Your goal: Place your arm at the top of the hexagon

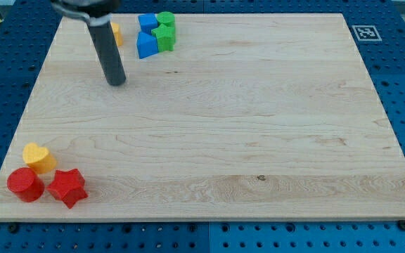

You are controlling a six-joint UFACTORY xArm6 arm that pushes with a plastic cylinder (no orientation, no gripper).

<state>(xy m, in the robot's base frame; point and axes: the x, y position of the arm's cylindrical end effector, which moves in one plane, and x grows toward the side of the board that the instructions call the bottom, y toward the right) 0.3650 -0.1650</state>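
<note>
bottom-left: yellow heart (39, 157), red cylinder (24, 184), red star (67, 187) | top: blue blocks (146, 45) touching green blocks (164, 36)

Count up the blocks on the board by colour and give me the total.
Yellow: 2, a heart and a block partly hidden behind the rod
Red: 2, a round one and a star
Blue: 2
Green: 2
Total: 8

No legible text — only a square marker (365, 32)
</note>
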